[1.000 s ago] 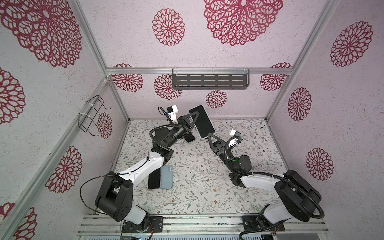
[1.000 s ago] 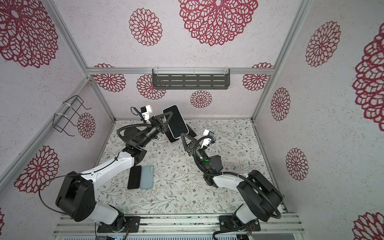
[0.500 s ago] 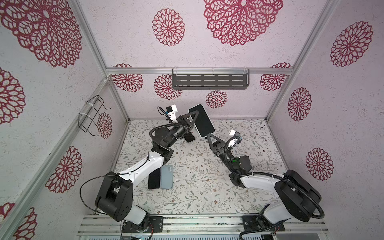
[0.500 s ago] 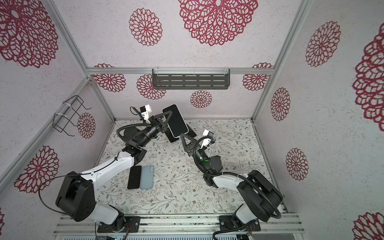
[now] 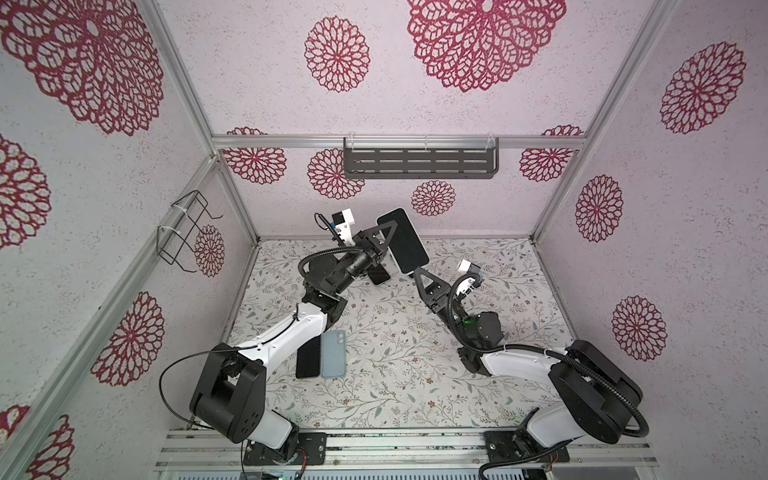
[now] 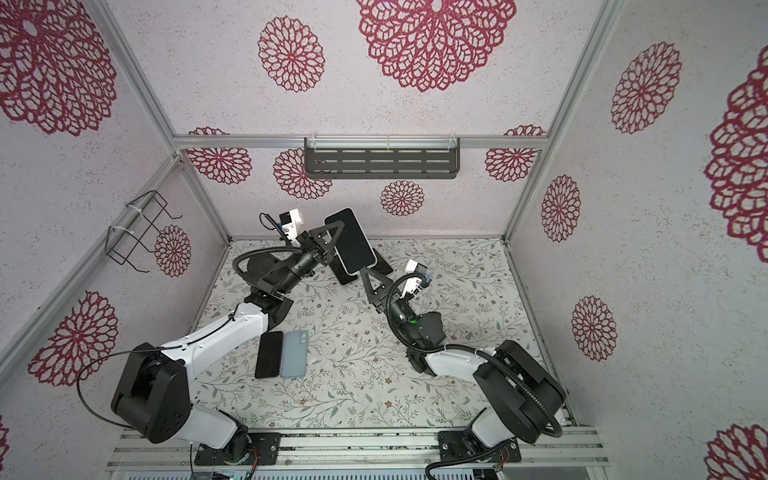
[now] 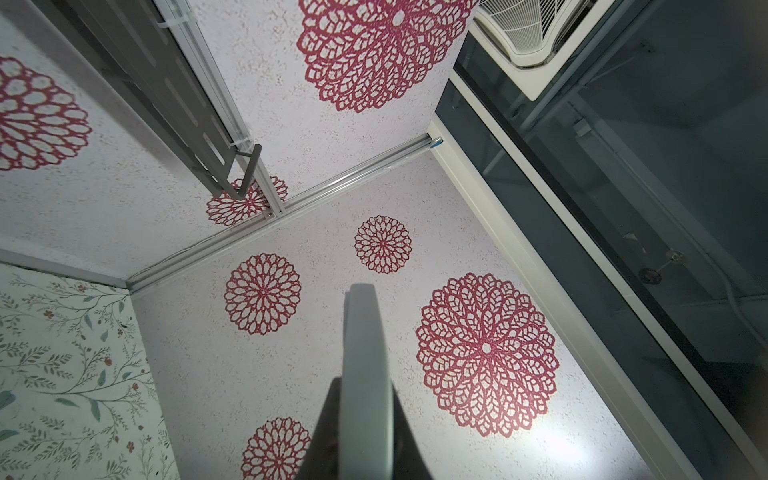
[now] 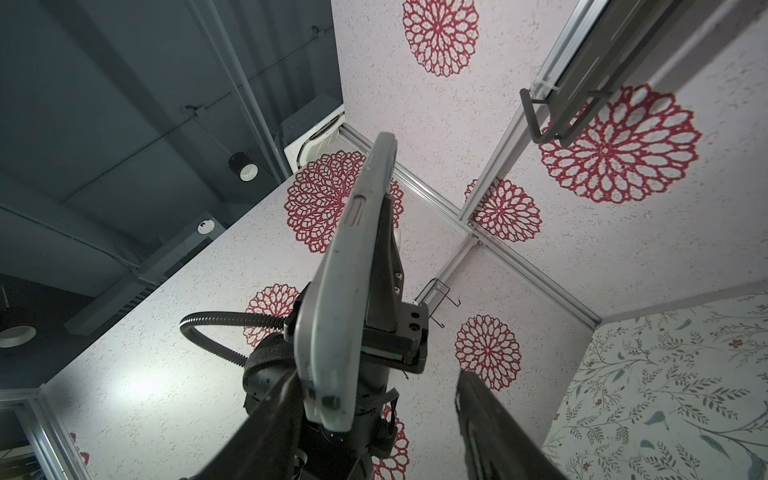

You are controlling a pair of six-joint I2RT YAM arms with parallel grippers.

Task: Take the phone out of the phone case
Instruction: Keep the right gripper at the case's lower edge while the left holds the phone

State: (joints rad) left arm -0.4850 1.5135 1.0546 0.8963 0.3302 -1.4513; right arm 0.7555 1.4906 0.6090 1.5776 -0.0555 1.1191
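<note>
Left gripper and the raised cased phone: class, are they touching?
Touching. The right wrist view shows the left gripper with its jaws shut on the cased phone, one jaw lying flat against one face.

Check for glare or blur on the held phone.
In both top views: even light, sharp, no glare on the grey-cased black-screen phone. Left wrist view: its case edge is close and soft, with a bright patch on the pale textured wall. Right wrist view: phone sharp, no glare.

Glossy phone (image 5: 402, 241), matt plastic case (image 8: 340, 291)
</note>
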